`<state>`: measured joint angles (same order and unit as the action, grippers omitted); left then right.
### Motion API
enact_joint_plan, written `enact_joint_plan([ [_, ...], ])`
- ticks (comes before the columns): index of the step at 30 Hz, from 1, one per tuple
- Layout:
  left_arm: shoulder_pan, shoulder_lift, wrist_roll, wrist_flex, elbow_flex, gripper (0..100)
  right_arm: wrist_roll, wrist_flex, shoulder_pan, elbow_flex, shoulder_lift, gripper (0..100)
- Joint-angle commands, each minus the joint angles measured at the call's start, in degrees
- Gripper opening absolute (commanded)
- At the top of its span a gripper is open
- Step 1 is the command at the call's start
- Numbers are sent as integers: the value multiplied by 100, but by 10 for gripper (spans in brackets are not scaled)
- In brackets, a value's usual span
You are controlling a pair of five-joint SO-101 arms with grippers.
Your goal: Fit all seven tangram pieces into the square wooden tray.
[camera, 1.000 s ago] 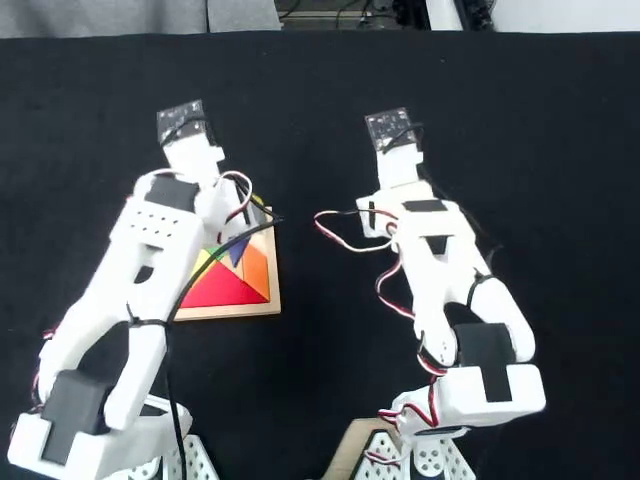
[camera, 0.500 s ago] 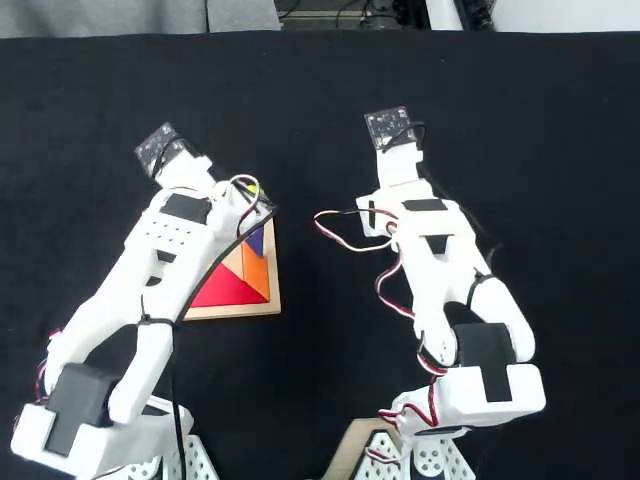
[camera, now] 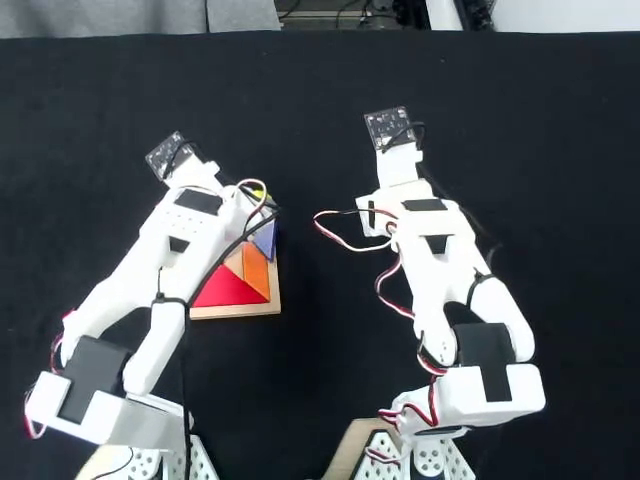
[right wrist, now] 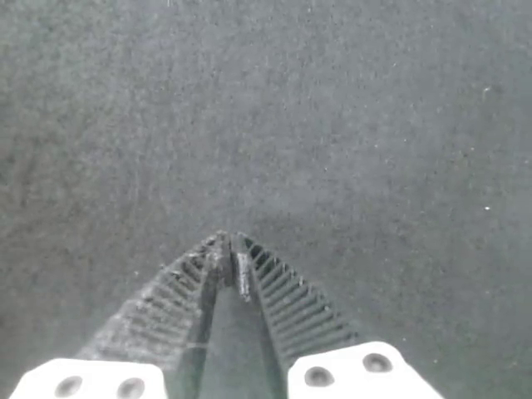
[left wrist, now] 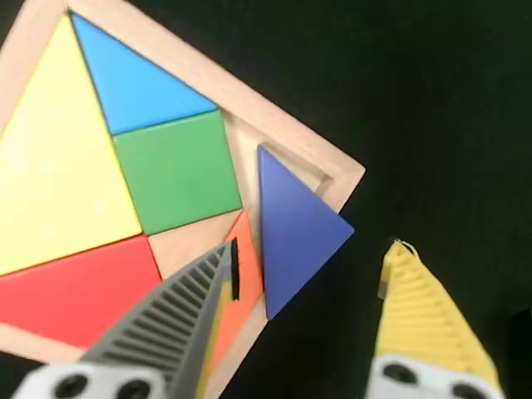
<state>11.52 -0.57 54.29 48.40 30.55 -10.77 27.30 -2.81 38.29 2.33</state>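
Purple triangle (left wrist: 291, 224) lies askew across the wooden tray's (left wrist: 274, 125) corner rim, with the left gripper (left wrist: 314, 244) spread wide, straddling it. Right gripper (right wrist: 229, 249) is pinched closed over the black cloth (right wrist: 332, 125).

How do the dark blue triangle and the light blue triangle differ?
The light blue triangle is seated in the square wooden tray; the dark blue triangle lies askew. The light one lies inside the rim; the dark one's corner pokes over it. Both are flat triangles.
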Motion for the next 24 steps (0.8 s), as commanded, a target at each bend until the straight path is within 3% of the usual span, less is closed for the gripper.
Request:
enact_joint_plan([
  [1, -40, -193, -589, -53, -338, 279, 44, 44, 35, -365, -92, 11],
  [8, 497, -343, -879, -501, -286, 278, 53, 53, 273, -391, -101, 11],
  [13, 681, -299, -879, -1020, -277, 278, 475, 53, 422, -462, -101, 11],
  [18, 664, 484, -879, -1371, -356, 280, 484, 123, 422, -488, -101, 11],
  [24, 725, 993, -888, -800, -1051, 281, 484, 123, 422, -523, -101, 11],
])
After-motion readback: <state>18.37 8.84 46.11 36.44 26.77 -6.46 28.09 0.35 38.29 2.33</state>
